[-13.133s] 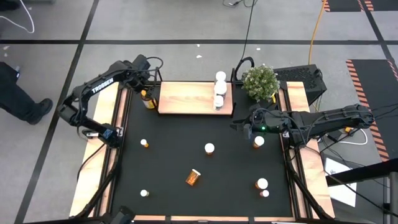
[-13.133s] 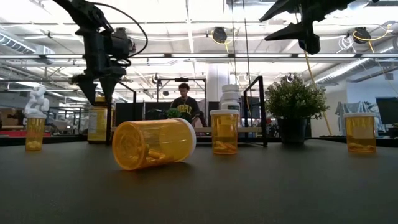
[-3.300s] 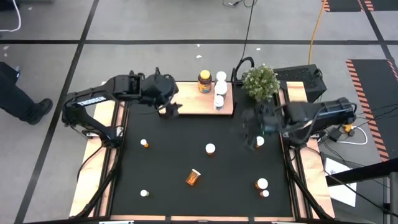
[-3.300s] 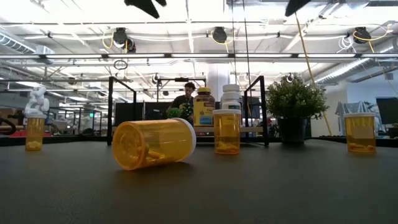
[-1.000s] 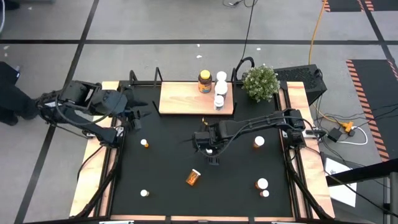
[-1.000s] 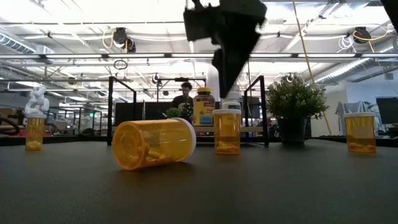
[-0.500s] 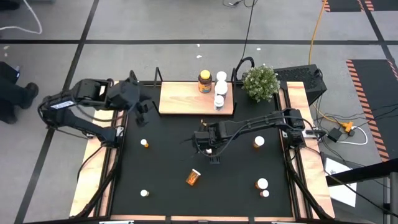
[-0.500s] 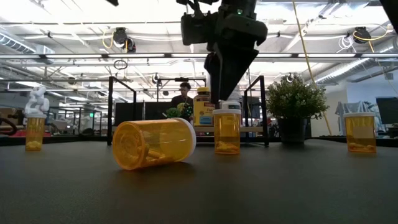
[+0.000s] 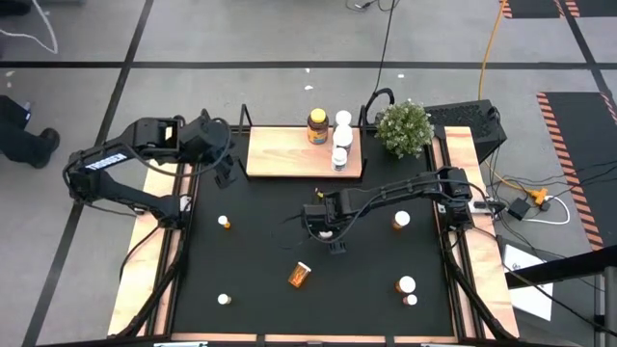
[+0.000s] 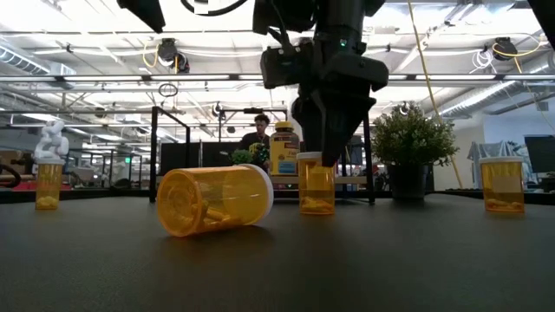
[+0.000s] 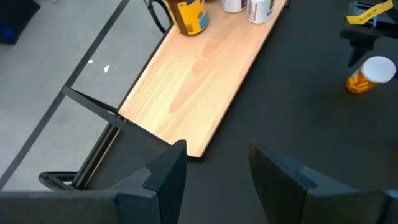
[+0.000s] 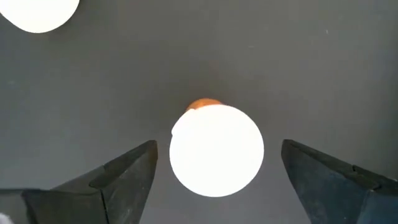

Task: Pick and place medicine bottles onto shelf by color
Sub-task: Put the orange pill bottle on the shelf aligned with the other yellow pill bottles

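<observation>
The right gripper hangs straight above an upright amber bottle near the middle of the black mat, its fingers spread wide on either side of the bottle's round white cap and clear of it; in the low view the gripper comes down to about the level of that cap, with nothing yet clamped; the right arm reaches in from the right edge of the worktop.

Just in front of this bottle, toward the near edge, another amber bottle lies on its side; further upright amber bottles stand apart on the mat, one at the right, one at the left, one in the near left corner, and two close together in the near right corner.

The left gripper is raised above the left end of the shelf, its fingers partly apart and holding nothing; its wrist view looks along the bare wood of the board.

The shelf sits at the far edge of the mat; on its right end stands a larger amber jar with a yellow lid, and just beside it a short row of white bottles; a green potted plant stands right of the shelf.
</observation>
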Robot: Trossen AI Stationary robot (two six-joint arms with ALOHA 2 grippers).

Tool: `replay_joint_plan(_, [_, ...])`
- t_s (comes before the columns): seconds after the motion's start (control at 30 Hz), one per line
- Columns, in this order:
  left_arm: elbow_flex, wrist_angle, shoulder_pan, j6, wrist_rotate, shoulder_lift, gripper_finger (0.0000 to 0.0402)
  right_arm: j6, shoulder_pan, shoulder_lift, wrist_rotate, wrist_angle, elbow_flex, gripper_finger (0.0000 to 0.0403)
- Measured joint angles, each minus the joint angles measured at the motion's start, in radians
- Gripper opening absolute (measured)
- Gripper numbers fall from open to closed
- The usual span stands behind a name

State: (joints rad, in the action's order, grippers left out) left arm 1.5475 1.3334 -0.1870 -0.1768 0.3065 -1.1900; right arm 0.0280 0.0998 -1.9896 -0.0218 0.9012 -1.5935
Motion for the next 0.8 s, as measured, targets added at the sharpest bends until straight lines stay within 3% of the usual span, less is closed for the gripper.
replay_joint_plan(0.13, [0.000, -0.001, -0.005, 0.007, 0.000, 0.000, 0.0172, 0.012, 0.000, 0.000, -0.002, -0.019, 0.008, 0.0322])
replay_joint_plan(0.5, [0.000, -0.002, -0.005, 0.012, 0.000, 0.000, 0.0172, 0.014, -0.002, 0.000, 0.000, -0.023, 0.008, 0.0200])
replay_joint_plan(0.8, [0.000, -0.002, -0.005, 0.012, 0.000, 0.000, 0.0172, -0.003, -0.038, 0.075, 0.028, -0.029, 0.004, 0.0218])
